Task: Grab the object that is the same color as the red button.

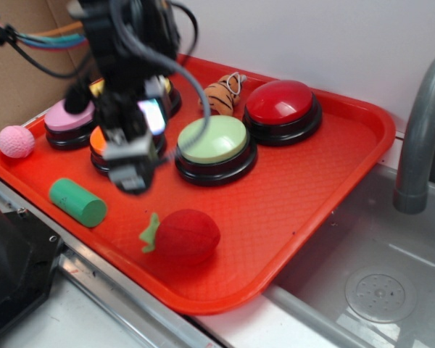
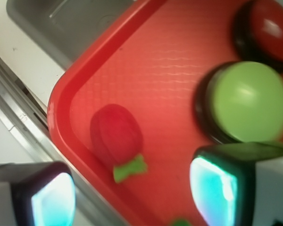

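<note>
We see our hand (image 1: 130, 170) spread, empty, above the red plastic tray (image 1: 333, 174), the fuzzy red plush fruit (image 1: 188, 235) lying apart from the glossy red dome button (image 1: 281, 103).

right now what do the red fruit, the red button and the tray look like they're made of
Red fruit: looks like soft plush fabric, matte and fuzzy, no shine, with a felt-like green leaf.
Red button: probably hard plastic, a glossy dome with light reflections, on a black base.
Tray: likely molded plastic, with a fine textured surface and a smooth raised rim.
</note>
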Available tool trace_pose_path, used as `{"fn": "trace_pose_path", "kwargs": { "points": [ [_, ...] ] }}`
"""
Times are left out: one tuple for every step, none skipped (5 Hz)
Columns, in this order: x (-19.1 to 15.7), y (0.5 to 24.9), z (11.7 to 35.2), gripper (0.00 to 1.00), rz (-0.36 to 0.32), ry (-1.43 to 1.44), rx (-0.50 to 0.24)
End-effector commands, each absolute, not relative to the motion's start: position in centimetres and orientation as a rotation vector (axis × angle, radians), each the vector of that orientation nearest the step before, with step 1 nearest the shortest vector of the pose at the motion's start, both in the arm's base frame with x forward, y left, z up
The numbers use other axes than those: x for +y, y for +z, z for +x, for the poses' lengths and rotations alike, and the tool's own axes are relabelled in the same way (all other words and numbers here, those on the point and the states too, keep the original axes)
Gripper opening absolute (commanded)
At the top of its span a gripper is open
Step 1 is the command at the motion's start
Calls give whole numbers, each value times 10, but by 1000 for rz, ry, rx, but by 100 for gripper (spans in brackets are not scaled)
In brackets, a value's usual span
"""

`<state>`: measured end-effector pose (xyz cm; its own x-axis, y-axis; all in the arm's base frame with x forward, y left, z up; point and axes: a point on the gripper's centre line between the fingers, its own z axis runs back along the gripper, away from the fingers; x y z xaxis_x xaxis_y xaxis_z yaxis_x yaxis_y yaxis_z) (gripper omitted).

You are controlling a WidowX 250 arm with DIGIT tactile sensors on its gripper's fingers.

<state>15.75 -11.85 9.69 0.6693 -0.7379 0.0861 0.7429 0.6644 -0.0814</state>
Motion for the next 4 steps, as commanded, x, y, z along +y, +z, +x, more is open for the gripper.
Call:
{"fn": "trace_pose_path", "kwargs": {
  "points": [
    [-139,55,157,100,-149,-900,-67],
    [-141,41,157,100,-131,-904,-25],
    [-139,29,155,100,-136,-900,-4],
    [-140,24,155,0,-122,-872,13]
  ]
}}
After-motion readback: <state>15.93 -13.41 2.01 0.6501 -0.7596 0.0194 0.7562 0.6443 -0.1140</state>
